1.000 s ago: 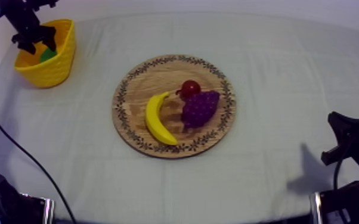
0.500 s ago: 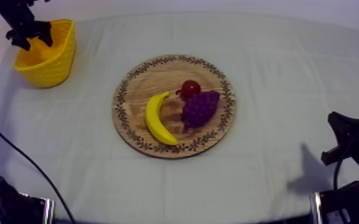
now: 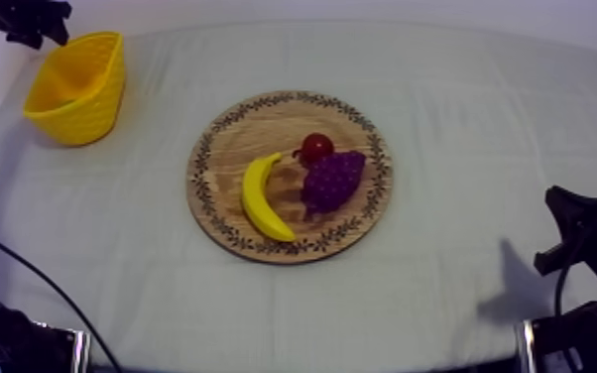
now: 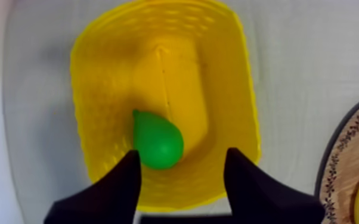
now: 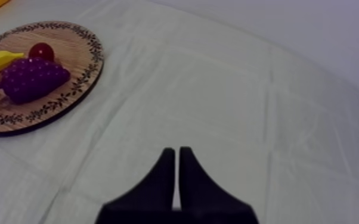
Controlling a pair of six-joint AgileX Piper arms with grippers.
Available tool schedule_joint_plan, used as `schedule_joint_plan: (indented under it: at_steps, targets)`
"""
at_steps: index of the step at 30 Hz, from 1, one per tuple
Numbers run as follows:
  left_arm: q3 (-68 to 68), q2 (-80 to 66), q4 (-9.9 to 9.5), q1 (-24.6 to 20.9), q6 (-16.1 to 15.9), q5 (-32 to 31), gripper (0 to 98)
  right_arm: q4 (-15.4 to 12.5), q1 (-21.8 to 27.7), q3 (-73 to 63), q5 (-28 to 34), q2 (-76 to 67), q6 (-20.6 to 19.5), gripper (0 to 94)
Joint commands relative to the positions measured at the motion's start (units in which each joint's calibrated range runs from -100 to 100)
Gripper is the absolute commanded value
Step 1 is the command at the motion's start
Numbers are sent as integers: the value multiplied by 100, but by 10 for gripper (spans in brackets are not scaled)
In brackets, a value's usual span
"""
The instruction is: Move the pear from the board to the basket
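Status: pear (image 4: 157, 142) is in the yellow basket (image 4: 241, 89). It lies on its side on the basket floor, close to one side wall, with nothing touching it.

Our left pincer (image 4: 183, 158) hangs above the basket, spread wide with nothing between the fingers (image 4: 119, 184). The wrist camera looks straight down into the basket between them. From the top camera we see it high at the far left corner, just past the basket's far rim and clear of the basket.

The basket stands upright at the far left of the table (image 3: 461, 99), well apart from the wooden board (image 3: 223, 149).

The board sits mid-table and carries three items:
- banana (image 3: 258, 198) on the left half, curved and lying flat
- bunch of grapes (image 3: 332, 181) just beside it on the right
- small red fruit (image 3: 314, 147) on the far side of the grapes, touching them

No green fruit on the board.

Our right pincer (image 5: 176, 152) is pressed together into a narrow wedge, gripping nothing. It sits low over bare cloth at the right side of the table, well apart from the board. Its wrist camera has the board with the grapes, red fruit and banana off beyond the fingertips. From the top camera the right arm sits low at the right edge.
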Motion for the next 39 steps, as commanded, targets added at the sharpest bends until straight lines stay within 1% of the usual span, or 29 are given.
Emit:
schedule_joint_plan:
  at_steps: [1, 9, 16, 19, 23, 30, 39]
  targets:
    - [124, -418, -11, 14, 3, -6, 480, -1, 0, -5, 4, -4, 0, 4]
    - [902, -1457, 34, 55, 15, -51, 416, -1, 0, -5, 4, -4, 0, 4]
    - [1904, -2456, 96, 116, -70, -493, 310, -1, 0, -5, 4, -4, 0, 4]
    - [2448, -2971, 135, 122, -98, -777, 257, -1, 0, -5, 4, -4, 0, 4]
    - [3394, -3819, 196, 76, -85, -1364, 185, -1, 0, -5, 4, -4, 0, 4]
    - [4989, -5510, 193, 121, -88, -2206, 133, -1, 0, -5, 4, -4, 0, 4]
    - [6611, -7897, 241, 176, -261, -2891, 43, -1, 0, -5, 4, -4, 0, 4]
